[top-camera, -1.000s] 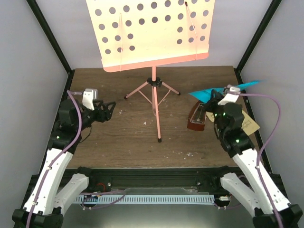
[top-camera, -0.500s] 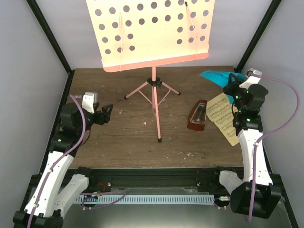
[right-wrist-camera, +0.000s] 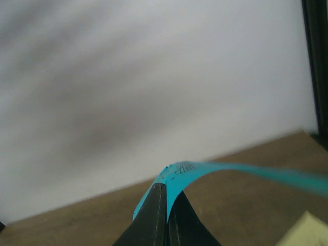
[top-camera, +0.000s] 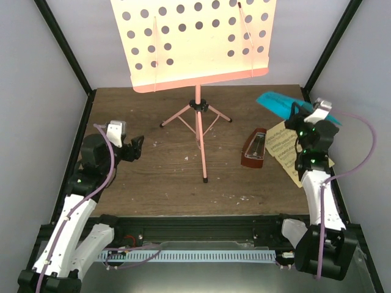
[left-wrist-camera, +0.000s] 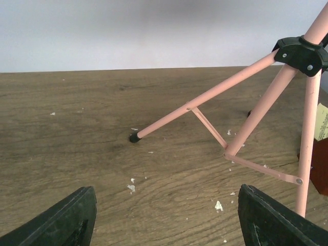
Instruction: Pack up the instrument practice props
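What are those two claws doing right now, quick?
Left gripper: open, holding nothing.
Right gripper: shut on the blue page.

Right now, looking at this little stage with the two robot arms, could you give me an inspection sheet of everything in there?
Surface: brown wood table.
Job's things: pink music stand upright at the back; metronome right of its legs; yellow page flat beside the metronome; blue page lifted off the table.
Clutter: small white flecks on the wood.
Grippers: left gripper open, holding nothing; right gripper shut on the blue page.
Cables: purple cable along each arm.
Surroundings: pale walls, black frame posts.
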